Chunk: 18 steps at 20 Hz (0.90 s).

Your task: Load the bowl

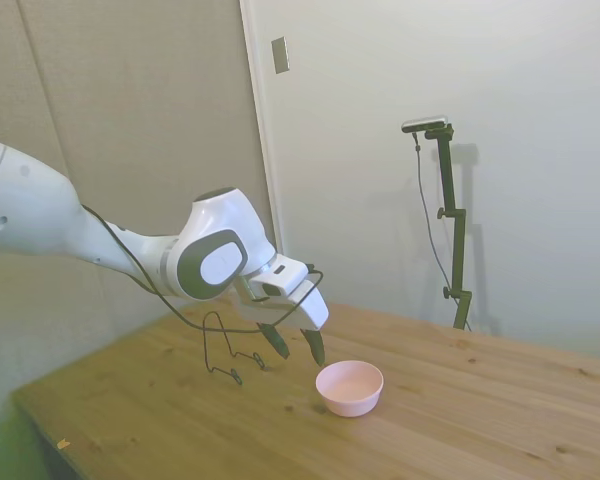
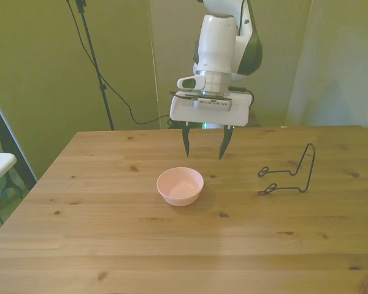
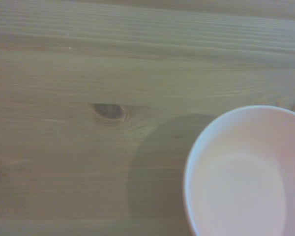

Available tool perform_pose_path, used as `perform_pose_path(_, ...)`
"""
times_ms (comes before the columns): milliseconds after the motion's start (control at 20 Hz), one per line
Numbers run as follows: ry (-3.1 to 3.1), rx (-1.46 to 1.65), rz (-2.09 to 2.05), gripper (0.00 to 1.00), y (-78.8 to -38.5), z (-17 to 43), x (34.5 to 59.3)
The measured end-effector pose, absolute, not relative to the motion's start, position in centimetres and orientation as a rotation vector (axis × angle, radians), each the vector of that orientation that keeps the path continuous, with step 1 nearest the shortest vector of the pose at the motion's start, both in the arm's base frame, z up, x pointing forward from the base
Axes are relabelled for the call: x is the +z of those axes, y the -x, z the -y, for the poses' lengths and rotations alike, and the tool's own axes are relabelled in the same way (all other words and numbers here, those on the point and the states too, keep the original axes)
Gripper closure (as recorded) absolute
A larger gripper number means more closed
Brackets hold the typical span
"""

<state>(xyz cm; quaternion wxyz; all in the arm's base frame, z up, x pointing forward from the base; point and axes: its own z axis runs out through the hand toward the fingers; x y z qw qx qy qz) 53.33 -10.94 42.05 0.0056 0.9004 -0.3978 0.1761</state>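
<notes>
A small pale pink bowl [image 1: 349, 387] [image 2: 180, 185] stands upright on the wooden table, and nothing lies inside it. My gripper [image 1: 296, 345] [image 2: 203, 146] hangs open above the table, just behind the bowl and a little toward the front view's right, with nothing between its dark fingers. The wrist view catches part of the bowl [image 3: 246, 177] and its shadow on the wood.
A thin black wire rack [image 2: 291, 174] [image 1: 230, 350] stands on the table at the front view's right, close beside the gripper in the side view. The table's edge [image 1: 40, 420] runs near the side view's lower left.
</notes>
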Motion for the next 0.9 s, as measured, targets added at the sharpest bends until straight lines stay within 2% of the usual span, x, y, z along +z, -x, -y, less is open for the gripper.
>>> perform_pose_path(250,-2.844,0.551,1.213,0.0,-55.3,9.9,38.2)
perform_pose_path(450,-2.834,0.541,1.221,0.0,-56.5,10.2,36.6)
perform_pose_path(500,-2.827,0.54,1.219,1.0,-56.7,10.3,36.4)
perform_pose_path(900,-2.784,0.535,1.236,1.0,-56.9,11.2,35.7)
